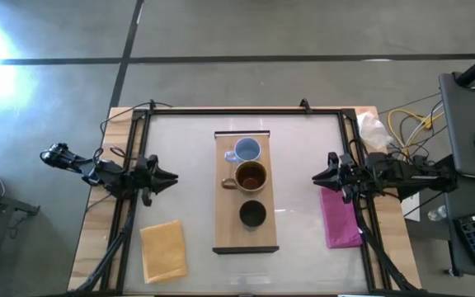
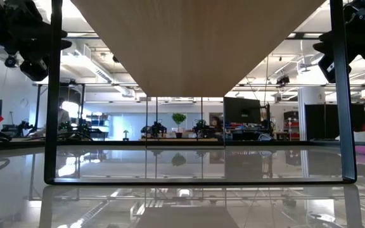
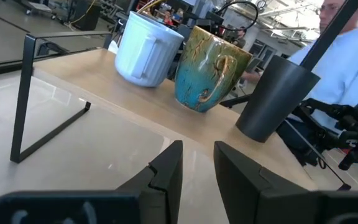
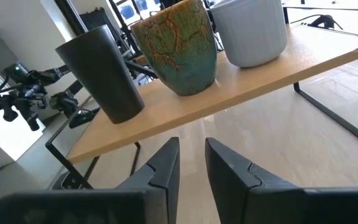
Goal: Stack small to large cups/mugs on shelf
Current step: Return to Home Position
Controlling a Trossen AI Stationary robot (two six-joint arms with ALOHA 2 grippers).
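Observation:
Three vessels stand in a row on the light-wood shelf [image 1: 225, 227], each on its base: the light-blue mug [image 1: 246, 150] at the far end, the brown mug [image 1: 251, 176] in the middle, the black cup [image 1: 252, 214] at the near end. They also show in the left wrist view: light-blue mug [image 3: 143, 50], brown mug [image 3: 209, 68], black cup [image 3: 275, 99]. My left gripper [image 1: 171, 176] is left of the shelf, open a little and empty. My right gripper [image 1: 317, 176] is right of the shelf, open a little and empty.
A yellow cloth [image 1: 163, 251] lies at the near left of the table, a magenta cloth [image 1: 339, 216] at the right edge under my right arm. The shelf stands on dark metal legs [image 3: 23, 93] above the tabletop. A person [image 3: 353, 43] shows beyond the table.

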